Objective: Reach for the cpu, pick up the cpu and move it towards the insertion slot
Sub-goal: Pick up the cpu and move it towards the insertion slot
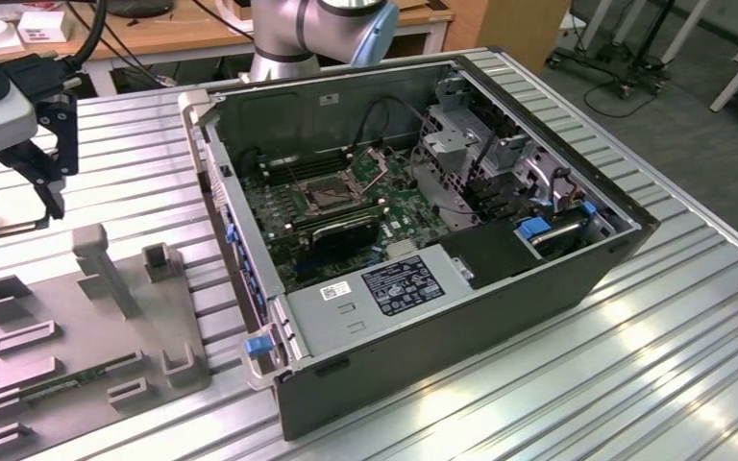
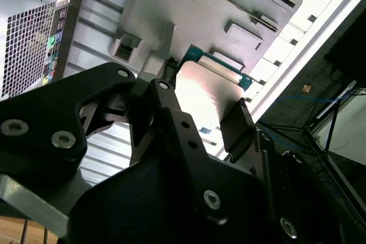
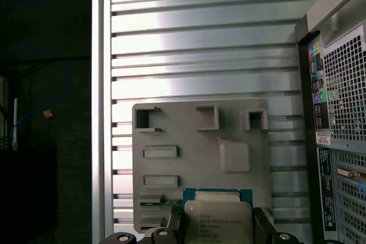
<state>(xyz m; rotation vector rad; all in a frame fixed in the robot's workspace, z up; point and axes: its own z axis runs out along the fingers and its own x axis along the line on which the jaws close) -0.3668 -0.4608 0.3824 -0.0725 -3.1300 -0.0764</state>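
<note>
Gripper (image 1: 12,219) hangs above the worktop (image 1: 676,365) near the grey holder (image 1: 87,327), jaws clamped on two opposite edges of the cpu (image 3: 218,220), chip held flat; insertion slot (image 1: 322,198) lies well apart toward 3 o'clock in the exterior view, inside the open computer case (image 1: 575,279).

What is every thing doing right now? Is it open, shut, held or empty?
gripper, shut on the cpu.
cpu, held up by the gripper.
insertion slot, looks empty, no chip in it.
computer case, lying on its side, open.
memory stick, standing on its long edge in the grey tray.
</note>
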